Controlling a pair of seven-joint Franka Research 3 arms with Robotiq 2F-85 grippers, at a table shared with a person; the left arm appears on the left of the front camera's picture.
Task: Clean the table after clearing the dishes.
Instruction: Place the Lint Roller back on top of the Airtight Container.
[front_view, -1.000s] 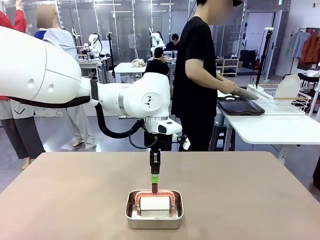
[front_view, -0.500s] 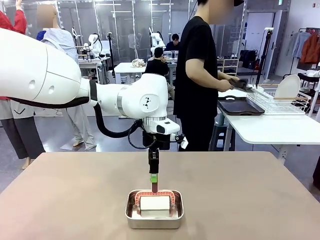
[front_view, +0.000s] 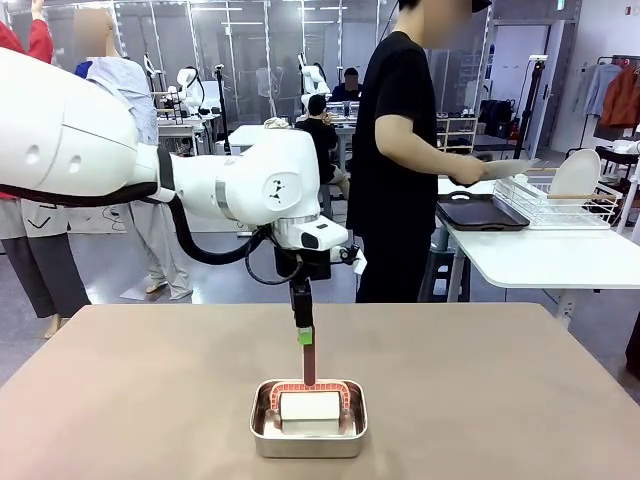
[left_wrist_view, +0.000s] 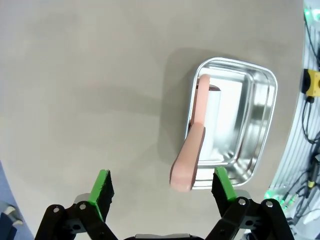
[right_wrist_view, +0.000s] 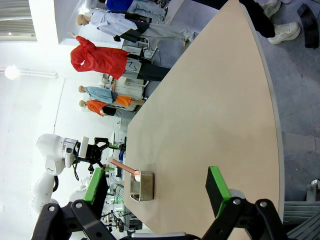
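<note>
Left tool (front_view: 304, 335): poised above the steel pan (front_view: 308, 420) near the desk's near edge, green fingertips spread wide apart and gripping nothing; the pink handle (left_wrist_view: 191, 160) of a white-headed scrubber in the pan rises between them without touching.
Right tool (right_wrist_view: 157, 190): jaws spread wide, empty, off the desk's end.
Desk (front_view: 480, 380): beige top bare apart from the pan.
Person: stands at the far side, turned toward a white side table (front_view: 540, 255) bearing a dark tray (front_view: 480, 212) and a wire rack (front_view: 555, 200) with a white plate (front_view: 578, 175).
</note>
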